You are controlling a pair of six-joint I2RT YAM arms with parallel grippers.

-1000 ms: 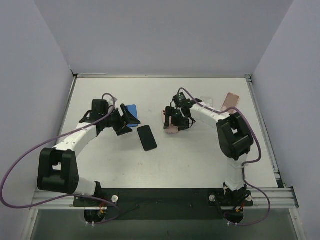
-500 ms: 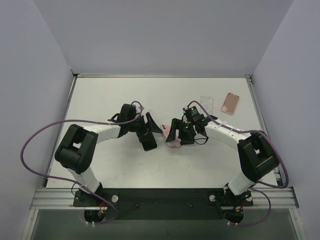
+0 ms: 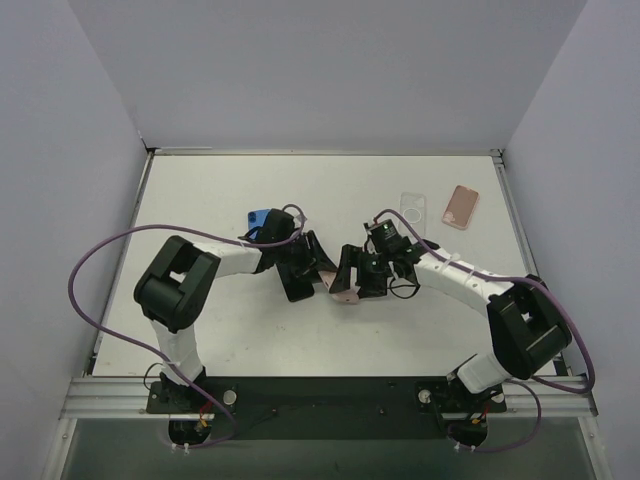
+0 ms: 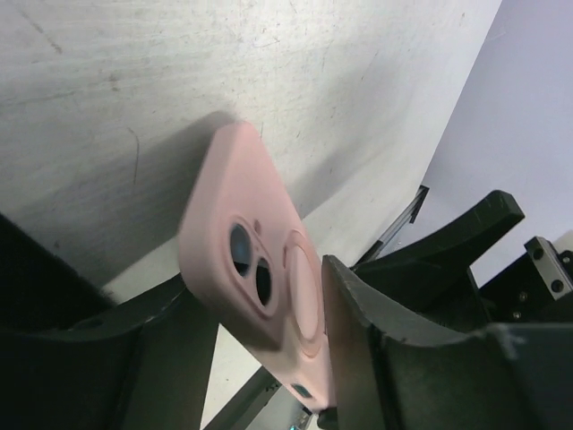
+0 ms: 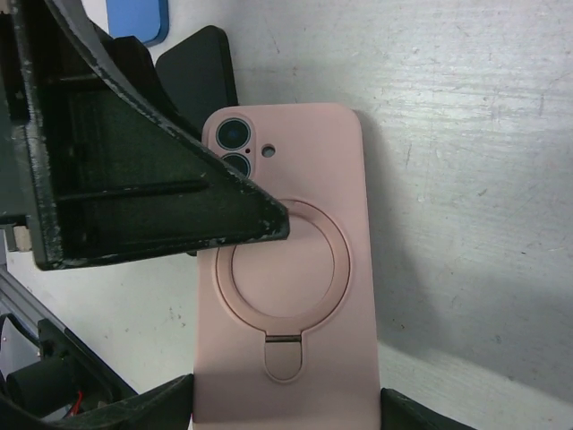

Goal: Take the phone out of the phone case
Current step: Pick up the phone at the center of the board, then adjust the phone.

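Pale lilac walls (image 3: 330, 70) close in a scuffed white table (image 3: 220, 330). Near its middle is the pink silicone phone case (image 5: 286, 269), back upward, with a moulded ring and a small tab on it. The phone (image 5: 235, 134) sits inside, its two camera lenses showing through the corner cut-out. The case is tilted, its lens end clear of the surface and casting a shadow.

The right gripper (image 5: 286, 403) clamps the case's lower end across its width, one finger on each long edge. The left gripper (image 4: 264, 296) meets it from the other side, jaws partly apart, with the lens end between them. One finger lies across the case's back up to the ring, but I cannot tell whether the jaws press on it.

Just beside the left gripper a black slab phone (image 3: 296, 287) lies flat, and a blue case (image 3: 260, 219) lies behind that arm. Well apart, toward the far right, are a clear case (image 3: 414, 208) and a rose-coloured slab (image 3: 461, 206).
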